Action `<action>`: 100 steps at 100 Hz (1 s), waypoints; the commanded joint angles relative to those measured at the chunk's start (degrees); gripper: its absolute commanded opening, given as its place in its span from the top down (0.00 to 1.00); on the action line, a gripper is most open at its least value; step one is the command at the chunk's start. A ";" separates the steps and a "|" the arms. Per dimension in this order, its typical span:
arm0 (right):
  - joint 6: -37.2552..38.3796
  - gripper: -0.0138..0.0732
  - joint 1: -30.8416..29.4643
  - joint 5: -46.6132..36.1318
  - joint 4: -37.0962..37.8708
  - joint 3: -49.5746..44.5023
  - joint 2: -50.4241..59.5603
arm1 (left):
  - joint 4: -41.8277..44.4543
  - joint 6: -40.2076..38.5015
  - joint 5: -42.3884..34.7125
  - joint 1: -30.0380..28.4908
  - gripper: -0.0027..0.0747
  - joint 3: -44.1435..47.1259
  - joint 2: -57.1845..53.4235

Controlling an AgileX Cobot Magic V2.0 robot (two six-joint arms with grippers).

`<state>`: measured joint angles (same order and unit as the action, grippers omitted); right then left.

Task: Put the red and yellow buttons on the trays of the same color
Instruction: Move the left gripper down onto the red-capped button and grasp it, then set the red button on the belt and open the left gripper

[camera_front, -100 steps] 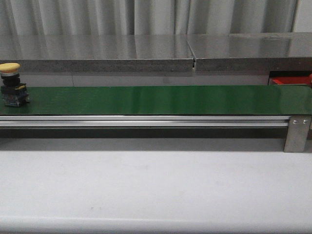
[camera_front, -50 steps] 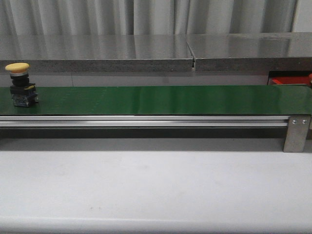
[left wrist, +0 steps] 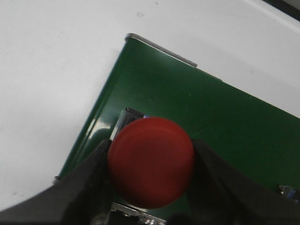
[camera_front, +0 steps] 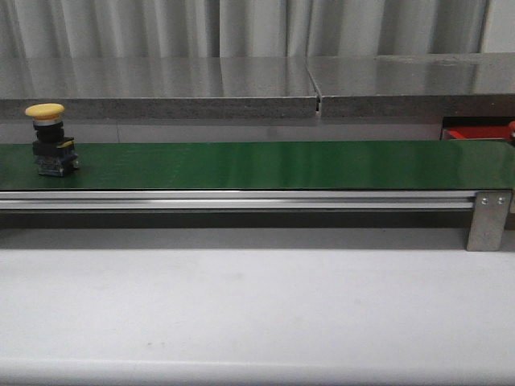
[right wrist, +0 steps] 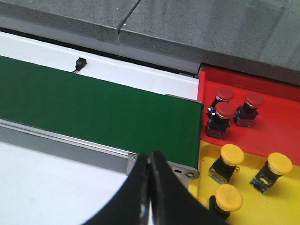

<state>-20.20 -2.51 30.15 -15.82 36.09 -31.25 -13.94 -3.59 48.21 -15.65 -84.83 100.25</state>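
Observation:
A yellow button [camera_front: 50, 137] with a black base stands upright on the green belt [camera_front: 282, 165] near its left end. In the left wrist view my left gripper [left wrist: 151, 149] is shut on a red button [left wrist: 151, 164]. Its fingers [left wrist: 93, 178] press both sides of the cap, over the belt's end [left wrist: 211, 108]. My right gripper [right wrist: 150, 161] is shut and empty, by the belt's right end [right wrist: 117, 117]. Next to it lie a red tray [right wrist: 281, 133] holding three red buttons [right wrist: 224, 110] and a yellow tray [right wrist: 293, 199] holding three yellow buttons [right wrist: 232, 154]. Neither gripper shows in the front view.
A grey stone ledge [camera_front: 161, 106] runs behind the belt. An aluminium rail [camera_front: 241, 199] and a bracket [camera_front: 491, 217] border the belt's front. The white table [camera_front: 257, 305] lies before it. A corner of the red tray [camera_front: 479, 133] shows at far right.
The yellow button has moved to the right along the belt, from the frame's left edge to a little further in.

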 commanded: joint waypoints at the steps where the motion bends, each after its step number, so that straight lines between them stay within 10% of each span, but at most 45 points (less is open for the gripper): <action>1: -0.63 0.98 0.14 -4.09 -0.19 1.39 0.01 | -1.13 -0.07 -3.83 1.11 0.72 -1.41 -1.45; 30: -0.63 0.98 0.14 -4.09 -0.19 1.39 0.01 | -3.22 -0.07 -2.31 1.25 0.67 -1.41 2.54; 56: -0.63 0.98 0.14 -4.09 -0.19 1.39 0.01 | -3.22 0.06 -2.27 1.25 0.21 -1.56 2.54; 100: -0.63 0.98 0.14 -4.09 -0.19 1.39 0.01 | -3.10 6.97 -2.28 5.13 0.34 -2.19 -4.74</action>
<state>-20.20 -2.51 30.15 -15.82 36.09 -31.25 -15.94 1.00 48.22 -11.91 -85.08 100.69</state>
